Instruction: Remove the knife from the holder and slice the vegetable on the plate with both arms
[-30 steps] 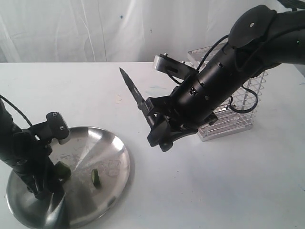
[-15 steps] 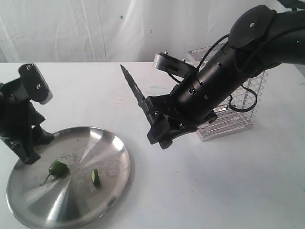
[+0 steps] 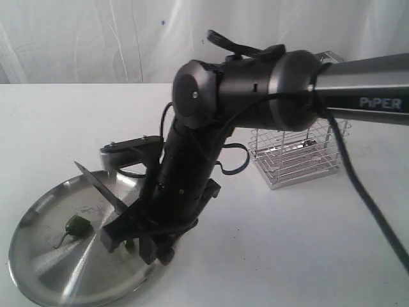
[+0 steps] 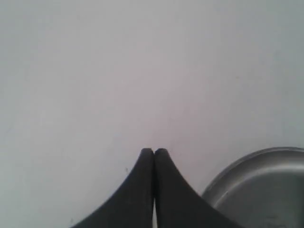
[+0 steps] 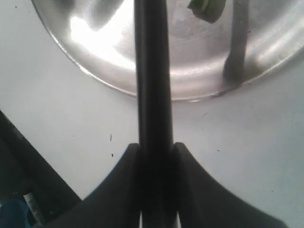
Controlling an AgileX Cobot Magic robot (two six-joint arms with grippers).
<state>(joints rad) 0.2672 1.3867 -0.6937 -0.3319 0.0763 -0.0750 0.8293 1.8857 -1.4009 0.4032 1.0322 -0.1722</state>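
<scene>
The right arm (image 3: 192, 173) is glossy black, with a rounded joint housing (image 3: 198, 96) and a grey link (image 3: 364, 80) lettered "PiPER" in pale type; a black cable (image 3: 361, 188) trails from it and another loops along the forearm. A flat bracket (image 3: 131, 147) with small screws sits near its wrist, and the left gripper (image 4: 154, 152) ends in two smooth black tapering fingers (image 4: 137, 190).

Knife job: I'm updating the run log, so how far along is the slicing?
Done: the knife is out of the holder, clamped in the right gripper's fingers over the plate. In hand: the blade hangs near the stemmed chilli. To do: the left gripper is shut, empty, beside the plate, not steadying the chilli, which is already cut in two, so only putting the knife down remains.
</scene>
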